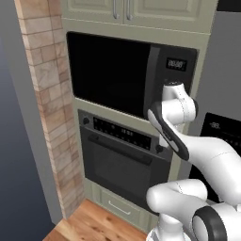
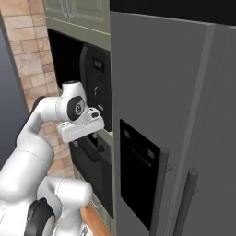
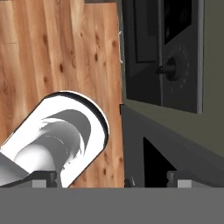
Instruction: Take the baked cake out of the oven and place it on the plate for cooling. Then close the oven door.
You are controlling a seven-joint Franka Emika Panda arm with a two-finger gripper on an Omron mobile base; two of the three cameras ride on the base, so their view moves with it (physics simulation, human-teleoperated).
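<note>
1. Cake: hidden. I judge it sits inside the oven (image 1: 123, 155), whose door (image 1: 117, 169) is shut flat against the front, so no step of the task is done yet.
2. Far left, a brick wall (image 1: 47, 94) edges the cabinet column. Wood floor (image 1: 99, 221) lies at its foot.
3. In the column the microwave (image 1: 108, 73) sits on top, with the oven under it and a drawer (image 1: 117, 207) lowest.
4. The oven's control strip has a knob at each end. The right knob (image 1: 160, 149) is just beside the arm (image 1: 181, 113).
5. The door handle (image 1: 120, 148) is a bar whose long axis runs left to right, just under the strip.
6. Tool (image 3: 151, 180): its tips stand wide apart and hold nothing. It hangs at the right end of the oven front, up by the strip, and looks down along the front towards the floor.
7. Key relation: the handle lies below and to the left of the tool. The jaws would likely have to drop, shift left and close across the bar from above and below.
8. Right: the grey fridge (image 2: 184, 92) stands close beside the column, so there is little room on that side.
</note>
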